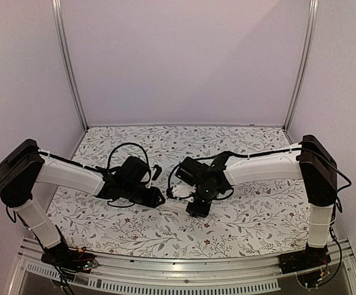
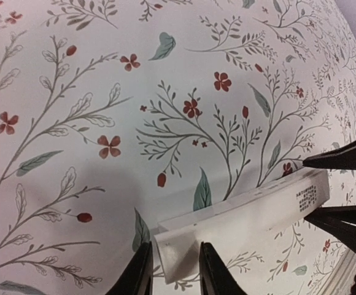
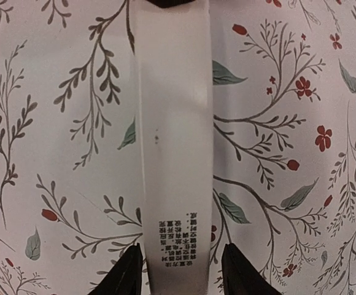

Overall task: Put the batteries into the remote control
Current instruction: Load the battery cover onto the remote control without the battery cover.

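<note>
The remote control [image 3: 173, 123] is a long white bar lying on the floral cloth with its plain back up and small black print near one end; no black button patch shows. In the left wrist view the remote [image 2: 245, 212] runs to the right. My left gripper [image 2: 175, 273] is part open around its plain end. My right gripper [image 3: 181, 276] straddles the printed end, open, with a gap on each side; its dark fingertips [image 2: 340, 160] show in the left wrist view. In the top view the left gripper [image 1: 159, 198] and right gripper [image 1: 193, 206] meet at mid-table over the remote [image 1: 177, 208]. No batteries are in view.
The table [image 1: 258, 215] is covered by a white cloth with leaf and red flower print. Pale walls and metal frame posts [image 1: 70, 67] stand on three sides. A metal rail [image 1: 184, 270] runs along the near edge by the arm bases.
</note>
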Action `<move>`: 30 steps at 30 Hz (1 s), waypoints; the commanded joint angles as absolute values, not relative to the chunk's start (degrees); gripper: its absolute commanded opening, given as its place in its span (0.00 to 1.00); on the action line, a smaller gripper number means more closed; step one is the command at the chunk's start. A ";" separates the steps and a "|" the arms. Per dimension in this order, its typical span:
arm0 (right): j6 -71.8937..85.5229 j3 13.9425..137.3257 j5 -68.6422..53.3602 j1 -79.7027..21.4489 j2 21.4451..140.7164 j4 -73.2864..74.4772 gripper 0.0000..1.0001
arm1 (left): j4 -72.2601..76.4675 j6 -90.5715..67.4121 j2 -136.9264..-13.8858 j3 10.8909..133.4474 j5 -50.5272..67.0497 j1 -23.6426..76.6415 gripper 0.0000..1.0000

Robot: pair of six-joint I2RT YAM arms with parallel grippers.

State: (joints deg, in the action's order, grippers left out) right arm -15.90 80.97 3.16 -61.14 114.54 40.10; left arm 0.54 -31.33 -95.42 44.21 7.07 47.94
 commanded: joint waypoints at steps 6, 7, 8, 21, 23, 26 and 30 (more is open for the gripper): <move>-15.99 80.73 3.54 -61.55 111.62 41.07 0.44 | 1.18 -30.60 -96.42 45.35 8.24 48.74 0.25; -15.99 80.79 3.45 -61.59 111.56 41.07 0.44 | 1.21 -30.63 -96.42 45.43 8.34 48.83 0.25; -16.00 80.85 3.43 -61.57 111.49 41.13 0.44 | 1.17 -30.64 -96.42 45.50 8.35 48.86 0.25; -16.13 81.47 2.90 -61.54 111.94 41.24 0.39 | 0.18 -30.19 -96.32 45.57 7.38 49.49 0.25; -16.17 81.49 2.77 -61.53 112.38 41.35 0.37 | 0.15 -30.50 -96.17 45.29 6.62 49.48 0.25; -16.26 81.56 2.47 -61.58 112.96 41.25 0.34 | 0.18 -30.59 -95.56 44.80 5.55 49.48 0.25; -16.50 81.72 2.46 -61.57 114.00 41.45 0.29 | -2.75 -30.66 -95.06 44.90 4.16 49.48 0.24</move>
State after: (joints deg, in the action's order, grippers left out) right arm -16.23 80.97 2.81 -61.14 113.21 40.71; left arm 0.10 -31.09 -95.72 44.64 6.28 48.75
